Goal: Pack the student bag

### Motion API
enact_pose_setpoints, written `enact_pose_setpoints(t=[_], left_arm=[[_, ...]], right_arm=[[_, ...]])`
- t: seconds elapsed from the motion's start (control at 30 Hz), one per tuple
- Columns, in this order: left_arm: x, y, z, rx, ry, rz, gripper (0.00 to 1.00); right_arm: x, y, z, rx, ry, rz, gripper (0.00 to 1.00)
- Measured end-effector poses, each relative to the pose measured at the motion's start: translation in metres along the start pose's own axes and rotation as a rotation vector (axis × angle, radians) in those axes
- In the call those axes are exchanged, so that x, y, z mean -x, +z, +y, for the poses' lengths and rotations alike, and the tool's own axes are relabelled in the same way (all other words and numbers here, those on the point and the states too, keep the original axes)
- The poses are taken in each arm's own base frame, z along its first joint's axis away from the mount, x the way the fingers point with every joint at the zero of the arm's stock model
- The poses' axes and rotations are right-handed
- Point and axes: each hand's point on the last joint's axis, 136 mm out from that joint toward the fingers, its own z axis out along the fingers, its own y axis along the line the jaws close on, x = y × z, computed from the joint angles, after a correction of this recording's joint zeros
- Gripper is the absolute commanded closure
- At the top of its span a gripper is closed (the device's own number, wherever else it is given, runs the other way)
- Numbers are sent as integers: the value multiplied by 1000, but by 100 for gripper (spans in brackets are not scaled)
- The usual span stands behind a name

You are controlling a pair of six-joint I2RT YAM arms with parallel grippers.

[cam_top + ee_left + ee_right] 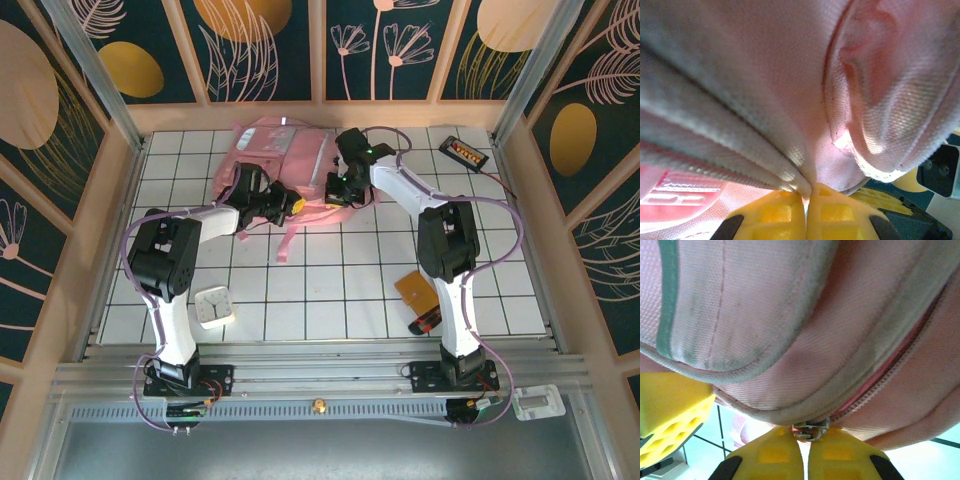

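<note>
The pink student bag (275,158) lies at the back middle of the tiled table. My left gripper (284,206) reaches its near edge, and in the left wrist view its yellow fingers (780,215) are shut on a fold of the bag's pink fabric (805,175). My right gripper (341,189) comes in from the bag's right side. In the right wrist view it (806,436) is shut on the metal zipper pull (811,430) at the end of the bag's zipper (880,382). A yellow finger of the other gripper (670,407) sits at the left.
A white alarm clock (213,306) stands near the left arm's base. An orange flat item (417,292) and a red and black marker (425,321) lie by the right arm. A black case (465,152) sits at the back right. Wooden walls ring the table.
</note>
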Motion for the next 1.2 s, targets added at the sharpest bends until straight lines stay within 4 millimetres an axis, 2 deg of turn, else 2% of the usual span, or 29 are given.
enact_pose_setpoints(t=[0.2, 0.43, 0.53, 0.67, 0.77, 0.83, 0.93, 1.1, 1.2], left_arm=[[-7, -11, -1, 18, 84, 5, 100], [-16, -26, -8, 102, 296, 41, 100], [-14, -45, -1, 157, 343, 44, 100], [0, -76, 13, 230, 378, 17, 100], [7, -91, 26, 290, 390, 8, 100], [7, -95, 31, 310, 392, 13, 100], [5, -97, 33, 317, 393, 22, 100], [4, -97, 29, 302, 392, 21, 100], [5, -96, 24, 283, 391, 17, 100]], right_arm=[[4, -5, -20, -66, 17, -10, 100], [22, -23, -45, -104, 33, -39, 100], [45, -41, -66, -153, 57, -105, 100], [75, -67, -104, -217, 99, -192, 100], [81, -72, -116, -225, 105, -207, 97], [82, -70, -109, -193, 85, -201, 86], [80, -62, -89, -121, 19, -197, 68], [44, -36, -60, -50, -102, -113, 66], [28, -25, -53, -29, -152, -66, 65]])
